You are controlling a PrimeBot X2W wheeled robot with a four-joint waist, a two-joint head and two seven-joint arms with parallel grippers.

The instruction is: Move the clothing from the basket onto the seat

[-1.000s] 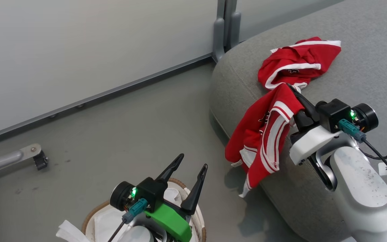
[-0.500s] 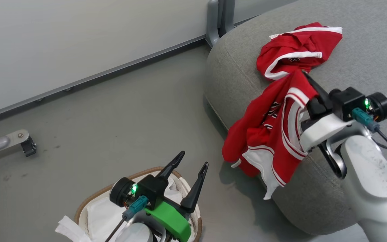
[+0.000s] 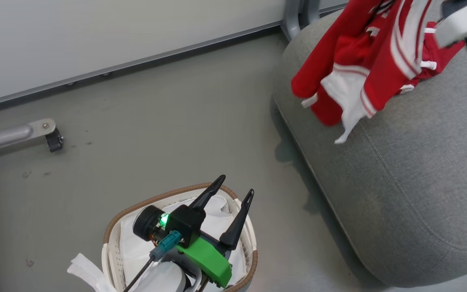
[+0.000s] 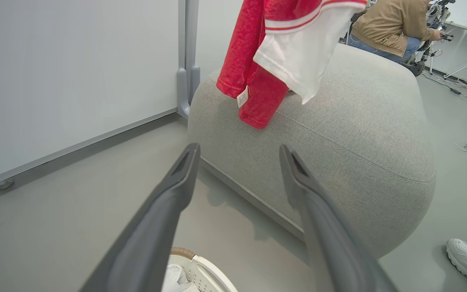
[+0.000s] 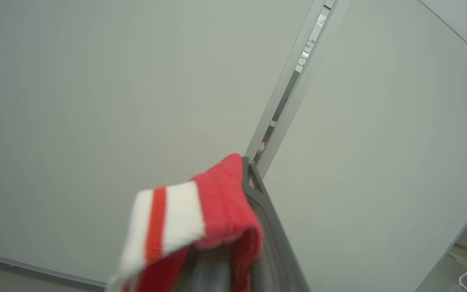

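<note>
Right wrist view: the right gripper (image 5: 247, 172) had its two dark fingers pressed together on a fold of the clothing (image 5: 217, 211), the red fabric and a white cuff with a red stripe bunched over the finger on that view's left. Beyond it stood a pale wall panel (image 5: 95, 101).

In the head view the clothing (image 3: 363, 52) hung from the upper right, lifted above the seat (image 3: 412, 170), its white hem dangling over the cushion's rounded near-left edge. Behind the hanging piece, more red fabric with white drawstring ends lay near the cushion's top; whether it rested there could not be told.

The left gripper (image 3: 236, 185) hovered with its fingers spread wide and nothing between them, directly above the basket (image 3: 144, 205). The basket stood on the grey floor (image 3: 156, 121), well apart from the seat, with its white liner (image 3: 136, 247) showing inside.

In the left wrist view a seated person in a tan jacket (image 4: 387, 20) was beyond the seat (image 4: 339, 134), and a white shoe (image 4: 466, 255) rested on the floor at lower right.
</note>
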